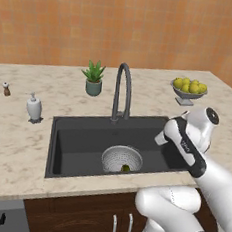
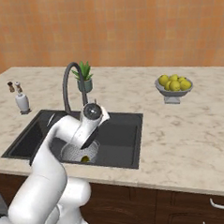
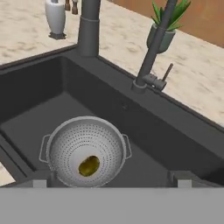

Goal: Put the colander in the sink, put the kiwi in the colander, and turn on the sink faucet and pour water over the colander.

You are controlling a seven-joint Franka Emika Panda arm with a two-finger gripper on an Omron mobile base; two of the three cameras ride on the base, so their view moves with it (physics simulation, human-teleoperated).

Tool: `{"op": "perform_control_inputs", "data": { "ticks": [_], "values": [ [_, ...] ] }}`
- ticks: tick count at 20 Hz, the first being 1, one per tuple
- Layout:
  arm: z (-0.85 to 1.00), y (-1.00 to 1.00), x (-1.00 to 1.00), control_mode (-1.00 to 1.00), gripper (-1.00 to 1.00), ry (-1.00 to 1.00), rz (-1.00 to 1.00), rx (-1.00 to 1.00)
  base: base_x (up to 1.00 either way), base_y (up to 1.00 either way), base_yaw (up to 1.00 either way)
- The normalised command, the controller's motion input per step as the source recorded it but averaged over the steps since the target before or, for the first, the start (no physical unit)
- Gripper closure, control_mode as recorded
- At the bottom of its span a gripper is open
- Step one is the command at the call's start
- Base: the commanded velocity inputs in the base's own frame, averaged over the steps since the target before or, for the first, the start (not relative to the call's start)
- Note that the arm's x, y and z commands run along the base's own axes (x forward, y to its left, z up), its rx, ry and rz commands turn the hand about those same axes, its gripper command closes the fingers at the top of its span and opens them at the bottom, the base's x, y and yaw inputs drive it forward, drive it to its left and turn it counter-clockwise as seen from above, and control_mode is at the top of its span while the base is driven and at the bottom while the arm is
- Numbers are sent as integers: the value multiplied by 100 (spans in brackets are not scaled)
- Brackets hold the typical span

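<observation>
Metal faucet (image 3: 151,52): stiff, slick; lever (image 3: 165,76) best pushed sideways.
Colander (image 3: 85,151): held kiwi (image 3: 89,166) in sink (image 3: 35,94).
Gripper (image 3: 109,183): wide, empty.

We see an orange-tan textured wall (image 1: 122,23) behind a beige marbled countertop (image 1: 15,143). Beneath the countertop we note dark brown cabinet doors (image 2: 185,203) with curved silver handles (image 1: 113,228). Lighting is even, without hard shadows.
</observation>
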Motion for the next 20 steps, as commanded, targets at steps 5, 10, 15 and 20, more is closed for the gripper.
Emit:
{"op": "perform_control_inputs", "data": {
  "ticks": [5,10,15,20],
  "values": [
    [12,-3,9,-100,-100,-33,6,26,0,0,0],
    [23,-7,10,-100,-100,-12,2,25,0,0,0],
    [29,0,18,-100,-100,0,0,14,0,0,0],
    [10,0,13,-100,-100,-5,2,13,0,0,0]
  ]
}}
